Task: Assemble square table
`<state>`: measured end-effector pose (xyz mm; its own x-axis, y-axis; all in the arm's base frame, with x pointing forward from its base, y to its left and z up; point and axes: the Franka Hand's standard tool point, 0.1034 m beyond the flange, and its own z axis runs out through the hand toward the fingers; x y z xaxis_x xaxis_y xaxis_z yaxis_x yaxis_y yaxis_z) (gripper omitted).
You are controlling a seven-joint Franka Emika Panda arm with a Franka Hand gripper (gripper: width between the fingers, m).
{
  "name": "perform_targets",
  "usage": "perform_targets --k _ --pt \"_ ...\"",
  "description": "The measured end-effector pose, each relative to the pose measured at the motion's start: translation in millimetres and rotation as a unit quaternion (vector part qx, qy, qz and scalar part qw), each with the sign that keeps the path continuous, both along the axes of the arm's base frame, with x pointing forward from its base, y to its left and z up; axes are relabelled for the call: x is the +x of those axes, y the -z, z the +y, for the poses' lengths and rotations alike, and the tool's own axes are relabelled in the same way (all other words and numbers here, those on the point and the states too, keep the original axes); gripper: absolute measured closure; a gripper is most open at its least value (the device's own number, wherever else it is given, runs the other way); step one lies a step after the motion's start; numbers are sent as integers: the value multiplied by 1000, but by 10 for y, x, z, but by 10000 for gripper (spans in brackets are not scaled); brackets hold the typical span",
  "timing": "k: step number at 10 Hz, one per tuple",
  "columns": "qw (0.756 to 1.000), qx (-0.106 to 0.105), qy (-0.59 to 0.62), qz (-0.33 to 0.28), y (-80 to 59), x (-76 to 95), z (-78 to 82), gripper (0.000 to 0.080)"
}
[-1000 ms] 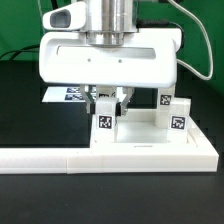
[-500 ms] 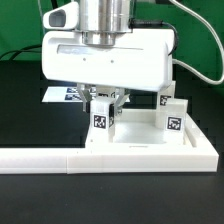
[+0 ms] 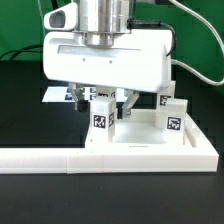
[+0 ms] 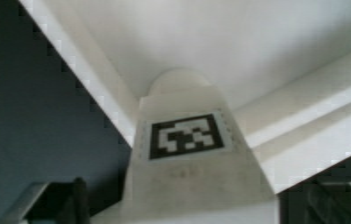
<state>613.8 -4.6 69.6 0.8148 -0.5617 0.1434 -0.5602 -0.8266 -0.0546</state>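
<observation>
Since half a second ago the gripper [image 3: 103,99] has spread its fingers: they now stand apart on either side of the near leg [image 3: 101,118] instead of pinching it, and hold nothing. The leg stands upright on the tabletop [image 3: 140,142], at its corner toward the exterior view's left, in the same place as before.

The tabletop lies pressed against the long white barrier [image 3: 110,158] that runs across the table. Two more tagged legs [image 3: 176,116] stand at the tabletop's side toward the exterior view's right, well clear of the fingers. Bare black table [image 3: 25,100] lies open toward the exterior view's left. The marker board [image 3: 62,95] lies behind, partly hidden by the wide white gripper body.

The wrist view shows what the exterior view cannot: the leg's [image 4: 190,140] tagged face close up between the two dark fingertips [image 4: 51,196], each with a gap to the leg, and the tabletop's [image 4: 243,40] raised rim behind it.
</observation>
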Motion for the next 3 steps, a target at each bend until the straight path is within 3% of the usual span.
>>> perform_targets --k 3 --pt "1000 0 -21 -1 -28 9 59 151"
